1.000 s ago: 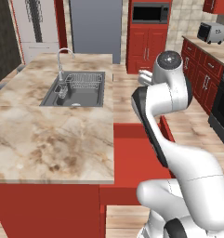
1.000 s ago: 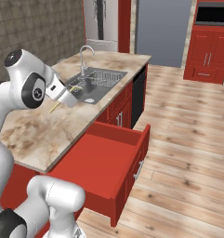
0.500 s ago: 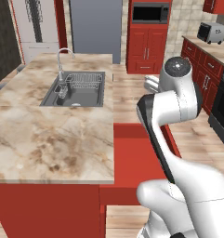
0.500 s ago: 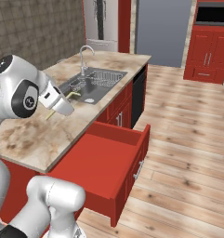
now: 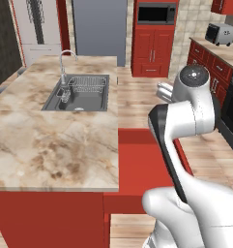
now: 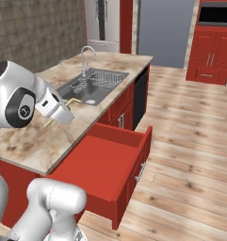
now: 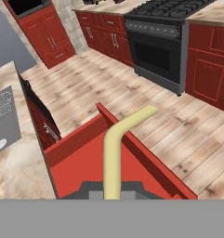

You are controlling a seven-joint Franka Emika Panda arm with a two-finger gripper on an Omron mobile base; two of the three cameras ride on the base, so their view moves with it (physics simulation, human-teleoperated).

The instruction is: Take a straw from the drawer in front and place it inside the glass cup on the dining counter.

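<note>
My gripper (image 6: 66,113) is shut on the straw (image 6: 73,100), a thin pale yellow stick that sticks out on both sides of the fingers. It hangs above the open red drawer (image 6: 110,160), beside the dining counter. In the hand view the straw (image 7: 114,148) rises from between my gripper's tips (image 7: 112,193) and bends right, over the drawer (image 7: 81,167). The left base view shows the dining counter (image 5: 50,145) and the drawer (image 5: 147,164) beneath my arm. A small see-through thing (image 6: 77,86) stands by the faucet; I cannot tell if it is the glass cup.
A steel sink (image 5: 81,92) with a faucet (image 5: 65,55) is set in the counter. A black stove (image 7: 164,32) and red cabinets (image 7: 211,69) line the far side of the wooden floor (image 6: 190,132). The drawer juts out into the aisle.
The arm has swung a little to the right in the left base view. The hand and straw have moved back slightly toward me. The grip has stayed shut.
</note>
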